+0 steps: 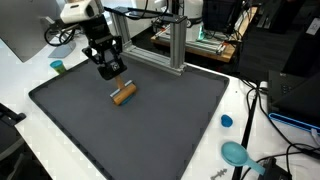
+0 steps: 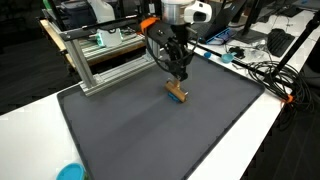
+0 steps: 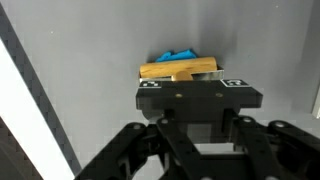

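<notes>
- We see the gripper (image 1: 111,70) hanging fingers-down over the middle of a dark mat (image 1: 170,130), which covers most of the white desk (image 1: 25,75).
- Just below it, a small wooden block (image 1: 122,95) hangs above the mat. The block is in the gripper's hold.
- We cannot tell how far apart the fingers stand. The exterior views are too small, and in the wrist view the gripper's own body hides the fingertips.
- The wrist view looks straight down on the block, so we judge the gripper is lined up almost directly above it. A blue piece (image 3: 178,56) shows against the block's far side, touching it. We cannot tell whether it is part of the block or a separate thing.
- The block is held over open mat, well apart from the aluminium frame (image 1: 170,45) along the far edge, so there is free room around it.
- The other things sit off the mat on the desk margin, well away from the gripper:
  - a teal cup (image 1: 58,67)
  - a small blue cap (image 1: 227,121)
  - a teal scoop (image 1: 236,152)
</notes>
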Action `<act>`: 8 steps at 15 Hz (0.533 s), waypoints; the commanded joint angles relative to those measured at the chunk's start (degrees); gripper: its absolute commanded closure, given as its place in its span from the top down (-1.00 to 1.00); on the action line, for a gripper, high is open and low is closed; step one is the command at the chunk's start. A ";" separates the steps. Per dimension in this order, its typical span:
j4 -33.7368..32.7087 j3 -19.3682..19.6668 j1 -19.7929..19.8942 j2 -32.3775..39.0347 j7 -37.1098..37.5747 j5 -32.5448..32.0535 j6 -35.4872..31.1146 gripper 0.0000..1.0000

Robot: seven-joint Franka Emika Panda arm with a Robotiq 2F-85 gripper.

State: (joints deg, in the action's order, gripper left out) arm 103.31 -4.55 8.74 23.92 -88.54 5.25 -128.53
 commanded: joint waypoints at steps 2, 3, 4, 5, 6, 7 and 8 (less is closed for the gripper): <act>2.68 -0.61 -0.13 2.54 -1.88 1.20 -1.87 -0.57; 2.81 -0.75 -0.11 2.52 -2.08 1.32 -1.86 -0.57; 2.90 -0.85 -0.13 2.52 -2.17 1.35 -1.81 -0.57; 3.06 -1.02 -0.12 2.51 -2.35 1.57 -1.77 -0.57; 3.17 -1.25 -0.09 2.49 -2.62 1.83 -1.64 -0.57; 3.38 -1.48 -0.11 2.40 -2.90 1.98 -1.56 -0.57; 3.49 -1.65 -0.13 2.39 -3.16 2.09 -1.53 -0.57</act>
State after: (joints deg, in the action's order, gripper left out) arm 103.49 -5.23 8.71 23.90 -89.17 5.25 -128.58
